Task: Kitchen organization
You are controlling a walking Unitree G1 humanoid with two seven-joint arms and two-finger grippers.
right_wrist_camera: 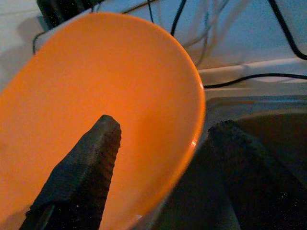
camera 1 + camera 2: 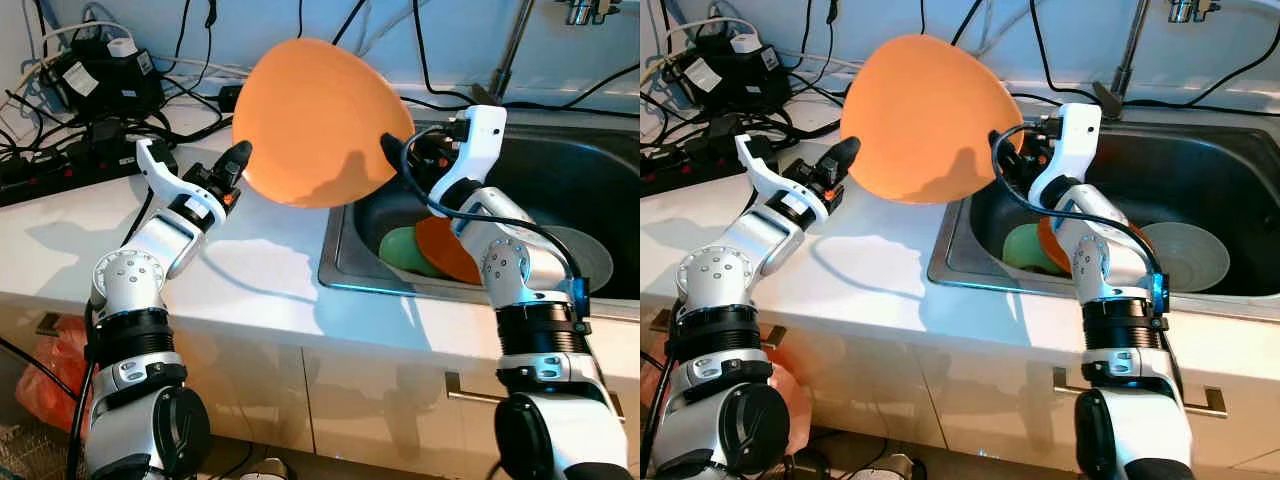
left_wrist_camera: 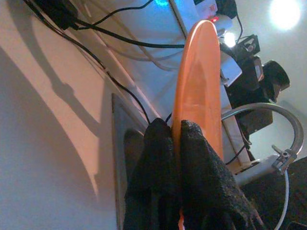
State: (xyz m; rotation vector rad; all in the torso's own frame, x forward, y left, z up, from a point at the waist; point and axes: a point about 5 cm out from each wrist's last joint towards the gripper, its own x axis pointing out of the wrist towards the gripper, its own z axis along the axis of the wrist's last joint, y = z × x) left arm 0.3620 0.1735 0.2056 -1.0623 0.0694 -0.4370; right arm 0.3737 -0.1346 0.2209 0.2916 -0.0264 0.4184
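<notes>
A large orange bowl (image 2: 315, 120) hangs tilted above the counter edge beside the sink (image 2: 570, 165). My left gripper (image 2: 238, 160) is shut on the bowl's left rim; the left wrist view shows both fingers (image 3: 201, 158) pinching the thin edge of the bowl (image 3: 196, 81). My right gripper (image 2: 392, 150) is at the bowl's right rim and stands open. In the right wrist view one finger (image 1: 91, 163) lies inside the bowl (image 1: 96, 72), the other outside it, with the rim between them.
In the sink lie a green plate (image 2: 405, 250), an orange plate (image 2: 447, 250) and a grey plate (image 2: 592, 255). Power strips and tangled cables (image 2: 90, 90) crowd the back left of the white counter (image 2: 250, 270). A faucet stem (image 2: 515, 45) rises behind the sink.
</notes>
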